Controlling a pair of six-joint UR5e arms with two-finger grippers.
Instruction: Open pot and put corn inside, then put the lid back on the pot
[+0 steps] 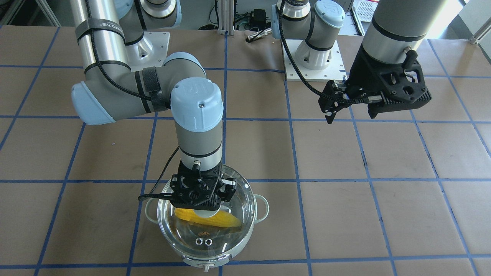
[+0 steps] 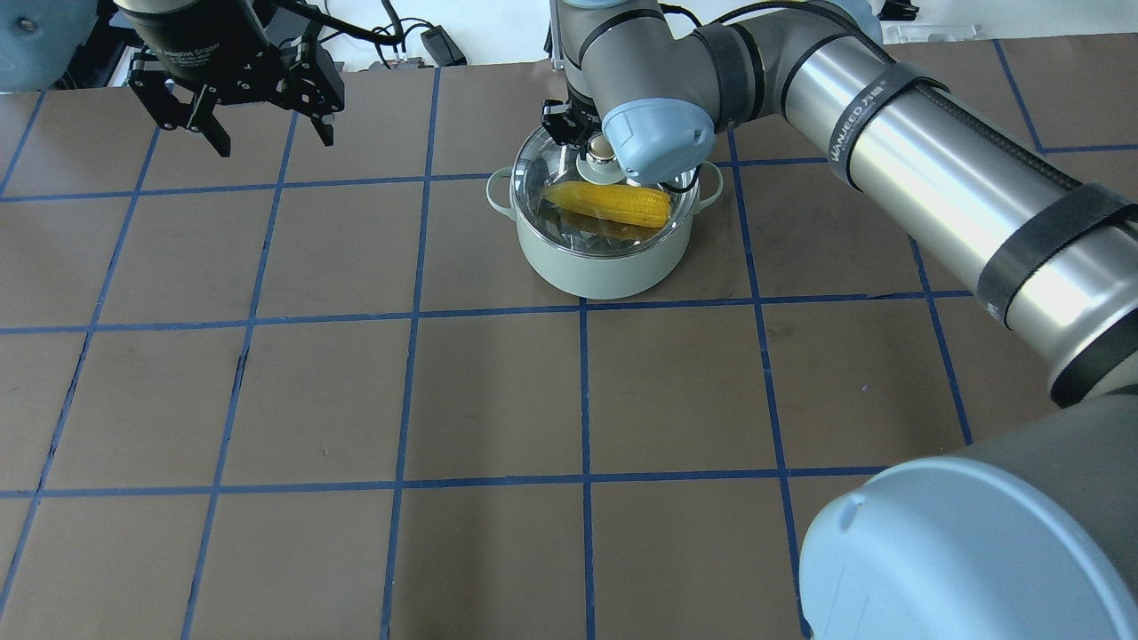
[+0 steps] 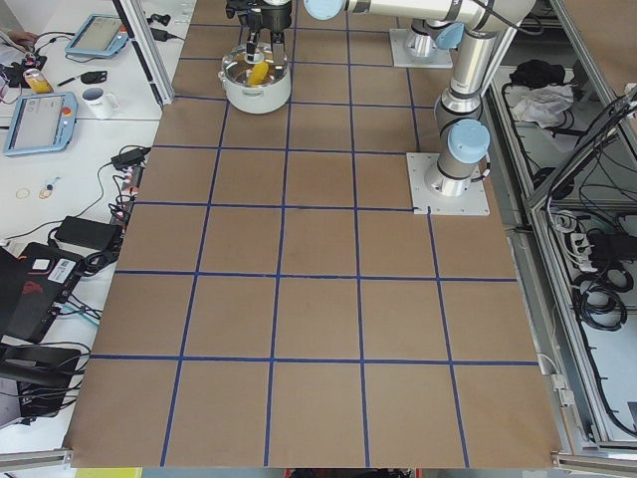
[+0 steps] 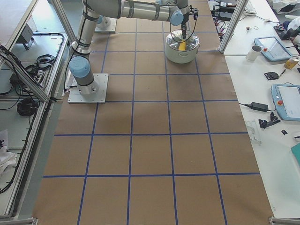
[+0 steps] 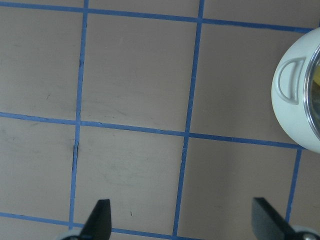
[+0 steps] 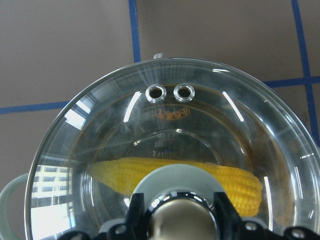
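Note:
The pale mint-green pot (image 1: 234, 253) stands on the table, also in the overhead view (image 2: 605, 267). The yellow corn (image 1: 215, 220) lies inside it, seen through the glass in the right wrist view (image 6: 235, 182). The clear glass lid (image 1: 215, 235) sits on the pot's rim. My right gripper (image 6: 179, 212) is straight above the lid, shut on its beige-gold knob (image 6: 180, 225). My left gripper (image 2: 271, 138) is open and empty, well above the table and away from the pot; its wrist view shows the pot's side handle (image 5: 292, 80) at the right edge.
The table is brown paper with a blue tape grid (image 2: 582, 400). The two arm bases (image 1: 312, 57) stand on white plates at the robot's edge. Benches with tablets and cables (image 3: 40, 119) run along the table's side.

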